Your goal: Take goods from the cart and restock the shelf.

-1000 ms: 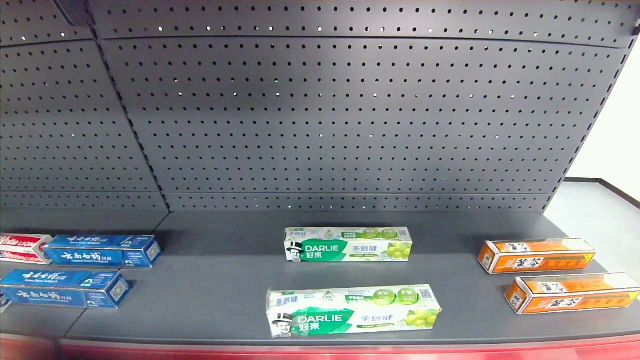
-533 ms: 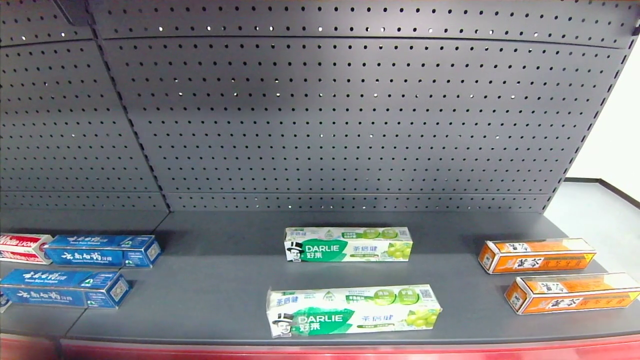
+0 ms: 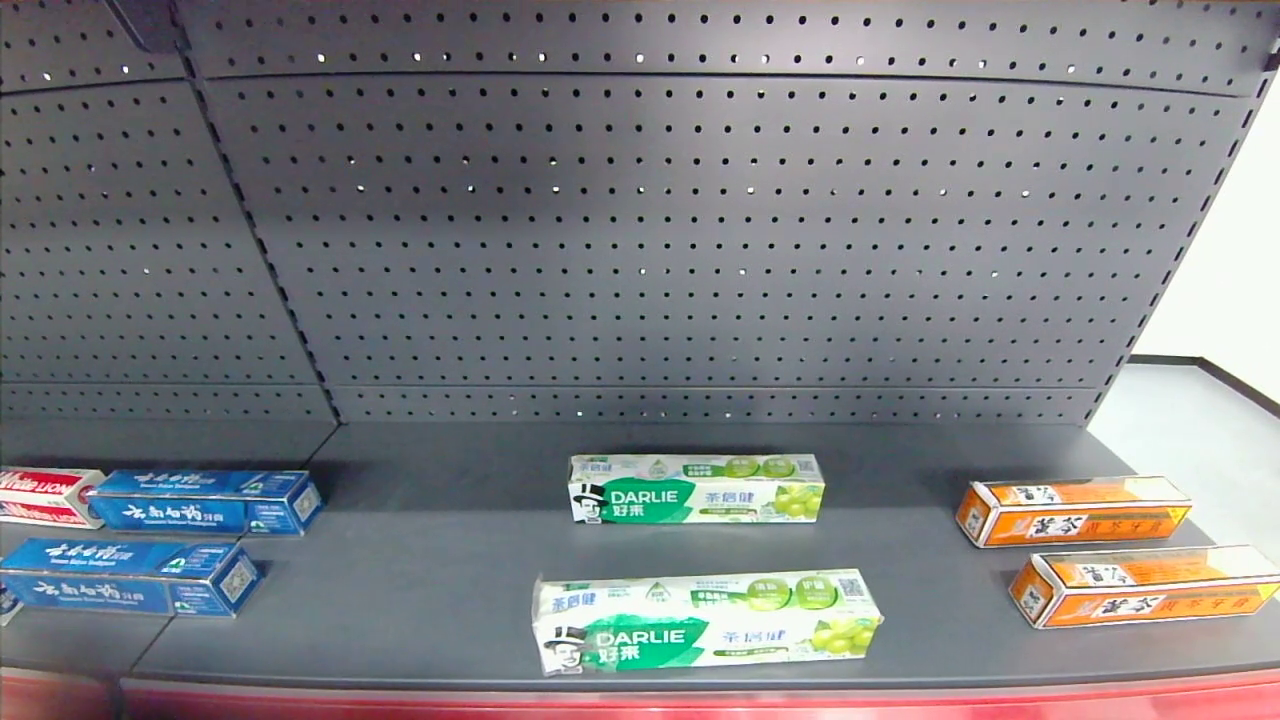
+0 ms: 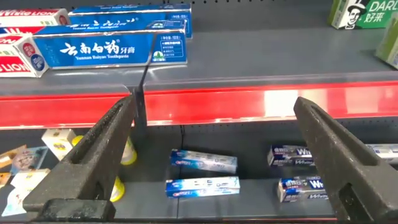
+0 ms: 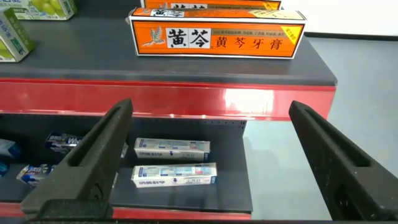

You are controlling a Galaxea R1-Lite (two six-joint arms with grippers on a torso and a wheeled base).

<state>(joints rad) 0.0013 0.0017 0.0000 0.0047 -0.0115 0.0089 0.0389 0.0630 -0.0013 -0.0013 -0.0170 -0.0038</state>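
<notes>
On the dark grey shelf lie toothpaste boxes in groups: two green ones in the middle, two orange ones at the right, two blue ones and two red-and-white ones at the left. My left gripper hangs open below the shelf's red front edge, facing the blue boxes. My right gripper is open too, in front of the orange box. Both hold nothing.
A perforated back panel rises behind the shelf. A lower shelf holds more toothpaste boxes. Small bottles and packets stand at one end of it. Wide bare room lies between the box groups.
</notes>
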